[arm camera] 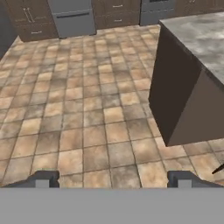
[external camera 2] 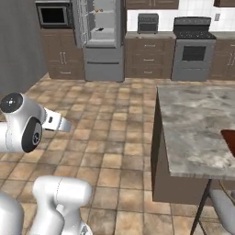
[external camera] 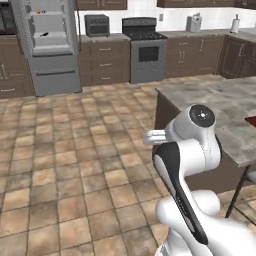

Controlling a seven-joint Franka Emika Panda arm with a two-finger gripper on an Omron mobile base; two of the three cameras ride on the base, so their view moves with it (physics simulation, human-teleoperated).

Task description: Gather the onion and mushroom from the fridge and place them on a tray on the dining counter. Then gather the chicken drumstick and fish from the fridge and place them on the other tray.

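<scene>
Gaping wide and carrying nothing, gripper [arm camera: 113,179] hanging over tiled floor [arm camera: 78,113], facing open fridge [external camera: 50,45] well across the room, dining counter [external camera 2: 197,124] just beside with other tray [external camera 2: 229,140] peeking at its edge; gathering seemingly still pending.

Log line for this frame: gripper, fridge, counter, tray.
gripper: open, empty, over floor | fridge: far across kitchen, doors open | dining counter: right of arm | other tray: corner at counter's right edge

Fridge [external camera: 50,50] open, far left; dining counter [external camera: 220,107] right; other tray [external camera: 251,121] at edge.
</scene>
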